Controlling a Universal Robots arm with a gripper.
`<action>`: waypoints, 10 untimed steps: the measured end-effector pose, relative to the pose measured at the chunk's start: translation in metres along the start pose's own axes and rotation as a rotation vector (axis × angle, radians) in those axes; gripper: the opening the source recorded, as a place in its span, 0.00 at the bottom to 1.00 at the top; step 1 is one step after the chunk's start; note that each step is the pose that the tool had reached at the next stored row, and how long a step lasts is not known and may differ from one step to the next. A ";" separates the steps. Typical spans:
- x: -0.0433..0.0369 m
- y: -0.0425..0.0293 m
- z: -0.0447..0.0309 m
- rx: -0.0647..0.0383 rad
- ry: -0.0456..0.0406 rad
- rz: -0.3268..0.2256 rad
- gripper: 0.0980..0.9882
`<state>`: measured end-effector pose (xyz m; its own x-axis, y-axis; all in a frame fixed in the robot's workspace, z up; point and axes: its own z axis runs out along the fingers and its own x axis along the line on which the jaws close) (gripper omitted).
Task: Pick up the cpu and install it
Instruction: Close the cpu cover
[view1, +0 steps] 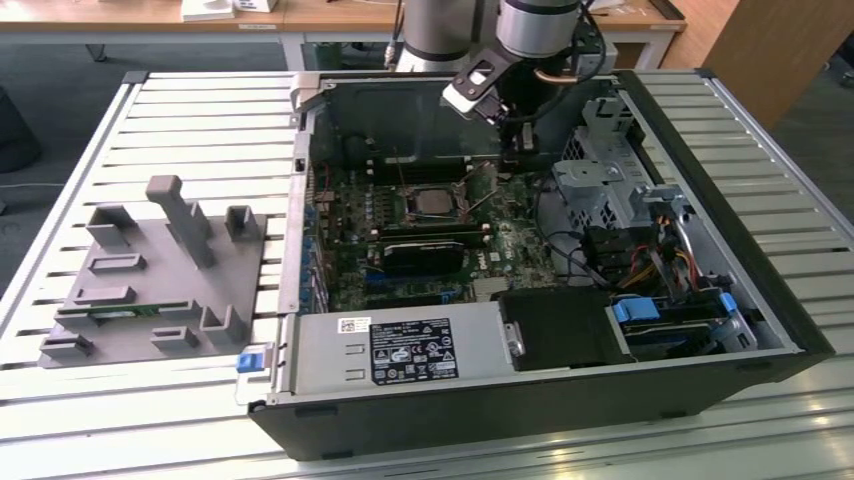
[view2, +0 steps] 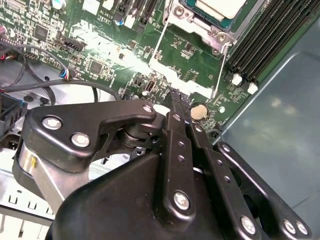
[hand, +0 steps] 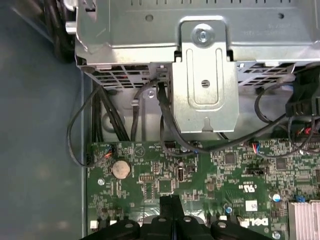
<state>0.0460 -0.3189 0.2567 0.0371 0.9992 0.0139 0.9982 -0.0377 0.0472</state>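
Note:
The cpu (view1: 430, 200), a small square chip with a silver-grey top, lies flat in the motherboard socket in the middle of the open computer case. Its edge shows in the second wrist view (view2: 220, 7), inside the metal socket frame (view2: 200, 35). My gripper (view1: 511, 165) hangs over the green motherboard, just to the exterior view's right of the socket and apart from the chip. In both wrist views its black fingers (view2: 177, 97) (hand: 170, 200) are pressed together with nothing between them. They point down at the board near a round coin battery (hand: 120, 169).
A metal drive cage (hand: 205, 75) with black cables (hand: 165, 125) stands to the exterior view's right of the gripper. Black memory slots (view2: 270, 35) flank the socket. The power supply (view1: 400, 350) fills the case's near side. A grey parts fixture (view1: 147, 280) sits on the slatted table at the exterior view's left.

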 end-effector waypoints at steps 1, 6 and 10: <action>0.0004 0.0011 0.0006 0.001 -0.0002 0.000 0.01; 0.0016 0.0048 0.0056 0.006 -0.0002 0.000 0.01; 0.0016 0.0051 0.0110 0.007 -0.0002 0.000 0.01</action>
<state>0.0516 -0.3174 0.2460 0.0368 0.9992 0.0137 0.9985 -0.0373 0.0401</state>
